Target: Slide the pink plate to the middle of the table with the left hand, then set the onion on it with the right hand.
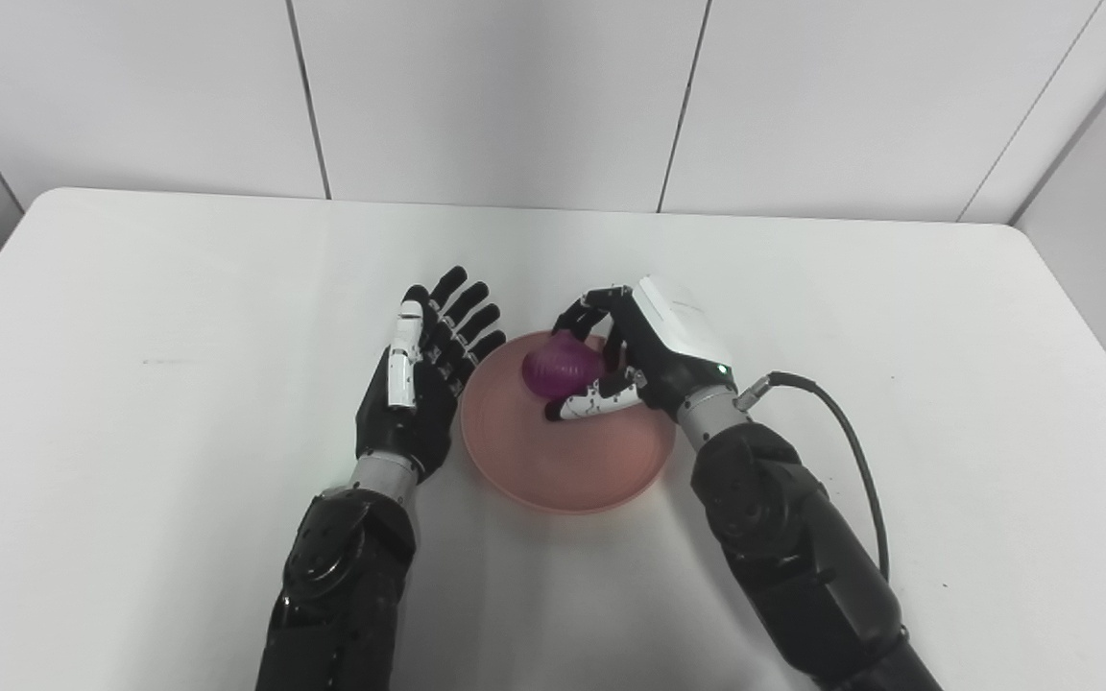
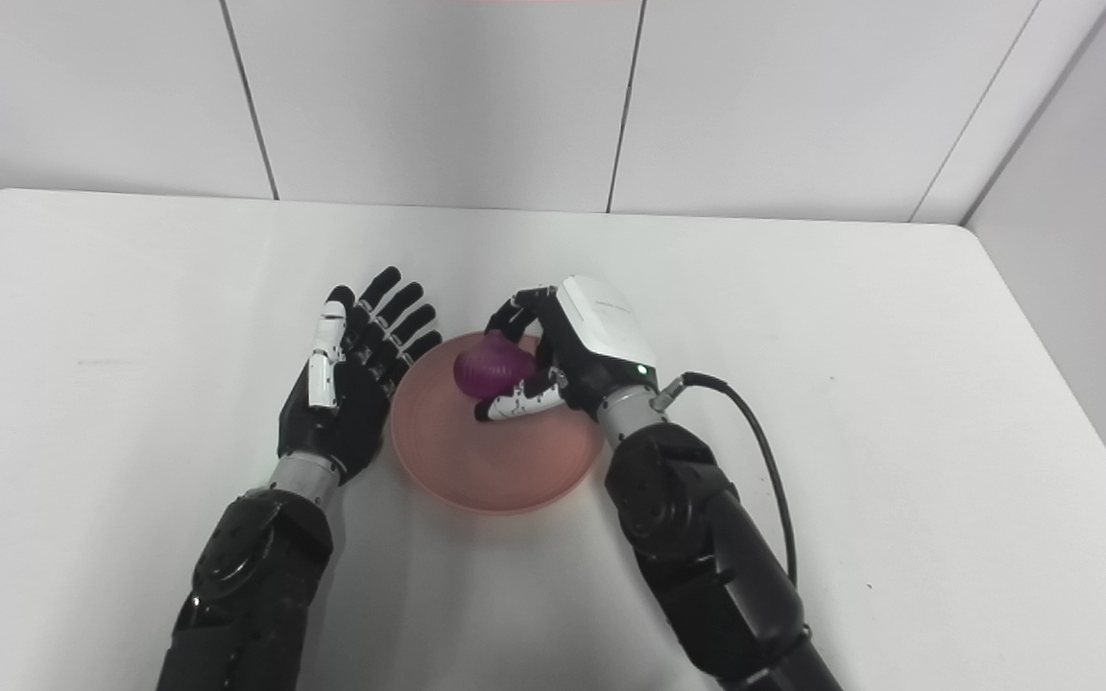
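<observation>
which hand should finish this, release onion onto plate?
Right. The right hand is already closed around the onion, over the pink plate. The left hand is open, empty, beside the plate's left rim. Whether the onion touches the plate can't be told.

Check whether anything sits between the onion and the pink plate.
Nothing visible does. The right hand holds the onion right over the pink plate, whose surface is bare. The left hand stands open beside the plate's left rim.
</observation>
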`<state>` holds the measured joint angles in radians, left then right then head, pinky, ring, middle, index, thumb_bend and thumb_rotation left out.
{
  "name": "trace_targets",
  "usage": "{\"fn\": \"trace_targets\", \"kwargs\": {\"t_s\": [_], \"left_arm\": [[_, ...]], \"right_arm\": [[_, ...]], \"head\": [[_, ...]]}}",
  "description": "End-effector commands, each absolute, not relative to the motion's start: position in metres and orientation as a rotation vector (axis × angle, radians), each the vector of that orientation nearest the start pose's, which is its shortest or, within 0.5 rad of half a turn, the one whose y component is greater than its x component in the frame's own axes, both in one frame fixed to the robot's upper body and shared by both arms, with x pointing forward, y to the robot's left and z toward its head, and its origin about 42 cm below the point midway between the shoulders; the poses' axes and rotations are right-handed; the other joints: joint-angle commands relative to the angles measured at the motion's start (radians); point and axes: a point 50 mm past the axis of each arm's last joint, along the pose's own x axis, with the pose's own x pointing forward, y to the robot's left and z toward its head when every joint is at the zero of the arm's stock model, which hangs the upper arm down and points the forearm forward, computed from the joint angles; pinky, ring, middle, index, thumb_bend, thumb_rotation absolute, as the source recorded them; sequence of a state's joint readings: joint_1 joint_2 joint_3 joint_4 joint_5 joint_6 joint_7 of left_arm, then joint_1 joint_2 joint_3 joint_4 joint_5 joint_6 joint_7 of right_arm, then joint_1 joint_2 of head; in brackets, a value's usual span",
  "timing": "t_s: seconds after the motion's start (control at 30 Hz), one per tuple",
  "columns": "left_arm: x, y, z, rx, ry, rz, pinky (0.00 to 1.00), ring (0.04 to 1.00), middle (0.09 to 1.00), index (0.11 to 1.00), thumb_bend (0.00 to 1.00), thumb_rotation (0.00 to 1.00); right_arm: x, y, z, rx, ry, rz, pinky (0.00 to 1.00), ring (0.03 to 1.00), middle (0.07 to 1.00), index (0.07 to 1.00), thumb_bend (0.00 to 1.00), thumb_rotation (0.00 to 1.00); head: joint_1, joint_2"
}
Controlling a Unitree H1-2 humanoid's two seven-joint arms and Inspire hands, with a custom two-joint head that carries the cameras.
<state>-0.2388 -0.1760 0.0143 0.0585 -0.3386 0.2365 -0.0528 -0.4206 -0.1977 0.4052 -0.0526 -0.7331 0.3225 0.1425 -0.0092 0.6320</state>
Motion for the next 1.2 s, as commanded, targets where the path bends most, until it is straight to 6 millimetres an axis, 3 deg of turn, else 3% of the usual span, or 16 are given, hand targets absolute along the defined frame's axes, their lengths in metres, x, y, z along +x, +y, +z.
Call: {"fn": "trace_targets", "kwargs": {"t_s": [0.0, 0.27, 0.37, 0.4, 0.43, 0.57, 0.63, 0.67, 0.73, 1.0, 1.17], "left_arm": [[0.349, 0.111, 0.138, -0.511, 0.103, -0.205, 0.84, 0.883, 0.893, 0.883, 0.42, 1.00], [0.349, 0.112, 0.138, -0.510, 0.104, -0.199, 0.83, 0.882, 0.891, 0.879, 0.43, 1.00], [0.349, 0.113, 0.139, -0.507, 0.103, -0.197, 0.84, 0.880, 0.889, 0.877, 0.43, 1.00], [0.349, 0.113, 0.139, -0.506, 0.102, -0.198, 0.84, 0.881, 0.890, 0.878, 0.43, 1.00], [0.349, 0.113, 0.139, -0.504, 0.101, -0.199, 0.85, 0.883, 0.891, 0.879, 0.43, 1.00], [0.349, 0.114, 0.139, -0.499, 0.102, -0.196, 0.85, 0.883, 0.889, 0.876, 0.43, 1.00], [0.349, 0.115, 0.139, -0.496, 0.102, -0.195, 0.86, 0.882, 0.889, 0.876, 0.43, 1.00], [0.349, 0.115, 0.139, -0.495, 0.103, -0.195, 0.85, 0.879, 0.886, 0.874, 0.43, 1.00], [0.350, 0.115, 0.140, -0.494, 0.103, -0.194, 0.85, 0.875, 0.883, 0.870, 0.43, 1.00], [0.350, 0.117, 0.139, -0.495, 0.105, -0.193, 0.84, 0.873, 0.882, 0.871, 0.43, 1.00], [0.350, 0.118, 0.140, -0.506, 0.107, -0.190, 0.85, 0.872, 0.881, 0.871, 0.43, 1.00]], "right_arm": [[0.380, -0.135, 0.219, -1.008, -0.316, 0.268, 0.17, 0.265, 0.388, 0.491, 0.51, 0.14], [0.377, -0.133, 0.199, -1.016, -0.296, 0.296, 0.16, 0.246, 0.366, 0.490, 0.51, 0.13], [0.375, -0.133, 0.198, -1.015, -0.289, 0.287, 0.21, 0.319, 0.454, 0.492, 0.51, 0.14], [0.374, -0.133, 0.198, -1.012, -0.286, 0.282, 0.20, 0.319, 0.455, 0.526, 0.56, 0.15], [0.373, -0.133, 0.198, -1.010, -0.283, 0.279, 0.16, 0.262, 0.401, 0.622, 0.69, 0.18], [0.369, -0.132, 0.201, -1.012, -0.284, 0.272, 0.16, 0.265, 0.398, 0.691, 0.81, 0.26], [0.367, -0.133, 0.203, -1.017, -0.287, 0.278, 0.29, 0.416, 0.527, 0.718, 0.87, 0.30], [0.366, -0.133, 0.203, -1.019, -0.288, 0.282, 0.43, 0.562, 0.654, 0.745, 0.91, 0.33], [0.364, -0.135, 0.205, -1.031, -0.290, 0.294, 0.62, 0.717, 0.770, 0.796, 0.96, 0.39], [0.357, -0.143, 0.207, -1.078, -0.282, 0.353, 0.86, 0.851, 0.888, 0.925, 1.00, 0.54], [0.352, -0.150, 0.206, -1.074, -0.297, 0.366, 0.92, 0.913, 0.943, 0.971, 1.00, 0.60]], "head": [[0.001, 0.001], [-0.011, 0.003], [-0.012, 0.002], [-0.012, 0.002], [-0.013, 0.003], [-0.017, 0.004], [-0.020, 0.004], [-0.020, 0.004], [-0.022, 0.004], [-0.025, 0.005], [-0.027, 0.005]]}}
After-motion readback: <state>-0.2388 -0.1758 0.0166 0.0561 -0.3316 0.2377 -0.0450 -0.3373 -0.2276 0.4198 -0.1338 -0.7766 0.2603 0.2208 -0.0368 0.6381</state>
